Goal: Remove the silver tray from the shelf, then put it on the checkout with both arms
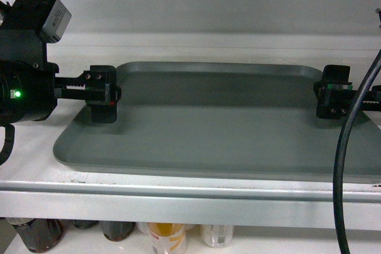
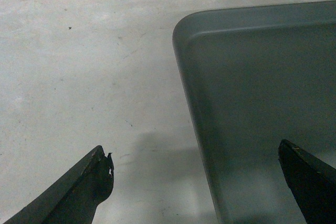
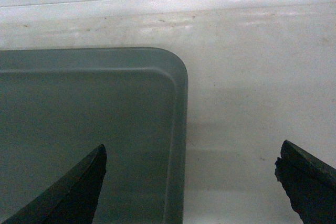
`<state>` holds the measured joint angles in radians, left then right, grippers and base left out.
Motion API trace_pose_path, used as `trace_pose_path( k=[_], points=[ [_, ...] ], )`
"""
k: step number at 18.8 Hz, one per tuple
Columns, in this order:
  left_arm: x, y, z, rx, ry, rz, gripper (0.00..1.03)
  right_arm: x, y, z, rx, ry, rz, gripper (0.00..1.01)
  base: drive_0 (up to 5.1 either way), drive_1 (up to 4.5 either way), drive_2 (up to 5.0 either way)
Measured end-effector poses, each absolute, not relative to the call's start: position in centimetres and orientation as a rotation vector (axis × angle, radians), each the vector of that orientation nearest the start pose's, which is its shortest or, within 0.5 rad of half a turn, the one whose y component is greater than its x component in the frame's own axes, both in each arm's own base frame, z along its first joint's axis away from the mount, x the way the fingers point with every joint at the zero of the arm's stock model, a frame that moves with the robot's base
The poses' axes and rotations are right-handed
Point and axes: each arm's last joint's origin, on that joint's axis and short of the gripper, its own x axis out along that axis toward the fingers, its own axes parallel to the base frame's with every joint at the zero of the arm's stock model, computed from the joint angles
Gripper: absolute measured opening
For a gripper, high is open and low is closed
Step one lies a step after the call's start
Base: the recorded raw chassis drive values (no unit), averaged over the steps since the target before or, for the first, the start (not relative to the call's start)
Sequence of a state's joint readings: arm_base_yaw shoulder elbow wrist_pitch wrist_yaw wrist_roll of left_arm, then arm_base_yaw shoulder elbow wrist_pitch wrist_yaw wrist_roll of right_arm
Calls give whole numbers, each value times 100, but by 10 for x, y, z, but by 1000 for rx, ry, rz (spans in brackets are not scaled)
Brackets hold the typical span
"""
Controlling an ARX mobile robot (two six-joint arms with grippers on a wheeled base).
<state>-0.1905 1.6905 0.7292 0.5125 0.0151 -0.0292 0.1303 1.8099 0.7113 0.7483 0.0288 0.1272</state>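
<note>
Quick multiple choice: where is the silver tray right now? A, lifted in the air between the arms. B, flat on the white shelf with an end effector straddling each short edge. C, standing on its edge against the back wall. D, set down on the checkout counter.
B: the silver tray lies flat on the shelf, with the left end effector and right end effector open astride its short edges.

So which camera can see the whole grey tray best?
The head camera. It shows nearly the whole silver tray lying on the shelf, with the left gripper and right gripper at its short sides. Each wrist camera shows only one rounded corner and an edge between open jaws.
</note>
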Motion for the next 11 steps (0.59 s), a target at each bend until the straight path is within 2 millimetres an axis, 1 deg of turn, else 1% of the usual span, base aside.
trace_pose_path(
  k=[2,4,8,9,10,11],
  points=[
    [324,-63,154,6,448,-194,98,338,43,127,103,390,66,98,0,0,0],
    [325,-64,146,5,463,-190,98,340,46,127,105,380,63,98,0,0,0],
    [323,-66,144,3,469,-186,97,340,48,125,102,371,62,98,0,0,0],
    [323,-67,144,3,469,-188,90,340,48,125,102,371,62,98,0,0,0],
    [322,-68,144,1,467,-190,81,340,49,124,102,371,63,98,0,0,0],
    [322,-69,143,0,467,-192,74,340,50,124,100,370,60,96,0,0,0]
  ],
)
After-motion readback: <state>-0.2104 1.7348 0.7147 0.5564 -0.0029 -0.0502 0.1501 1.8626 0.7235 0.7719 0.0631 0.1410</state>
